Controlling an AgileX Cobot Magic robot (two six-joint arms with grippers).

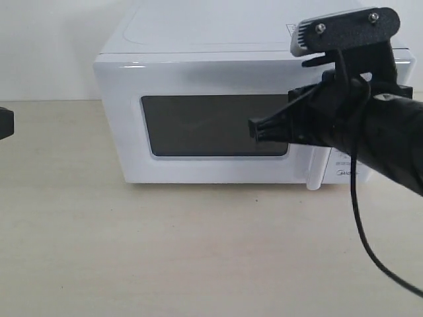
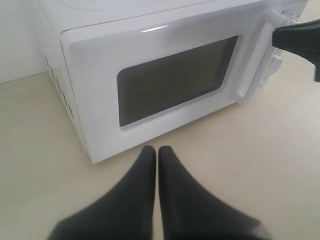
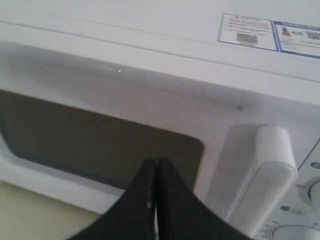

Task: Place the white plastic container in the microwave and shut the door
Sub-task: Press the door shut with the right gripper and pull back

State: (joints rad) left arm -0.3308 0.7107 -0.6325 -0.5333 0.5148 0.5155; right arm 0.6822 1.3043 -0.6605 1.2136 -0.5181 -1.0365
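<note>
The white microwave [image 1: 198, 59] stands on the table with its door [image 1: 132, 86] closed; the dark window [image 1: 211, 125] faces me. My right gripper [image 1: 254, 130] is shut with nothing in it and hovers just in front of the window, to the left of the vertical white handle [image 1: 314, 168]. The right wrist view shows its tips [image 3: 156, 162] pressed together before the window, beside the handle [image 3: 267, 170]. My left gripper [image 2: 157, 150] is shut and empty, high over the table in front of the microwave [image 2: 150, 75]. The white plastic container is out of view.
A beige tabletop [image 1: 198, 251] stretches in front of the microwave. The right arm's black cable [image 1: 360, 224] hangs down at the right. Printed labels [image 3: 250, 31] sit on the microwave's top, and a knob [image 3: 295, 235] shows on its right panel.
</note>
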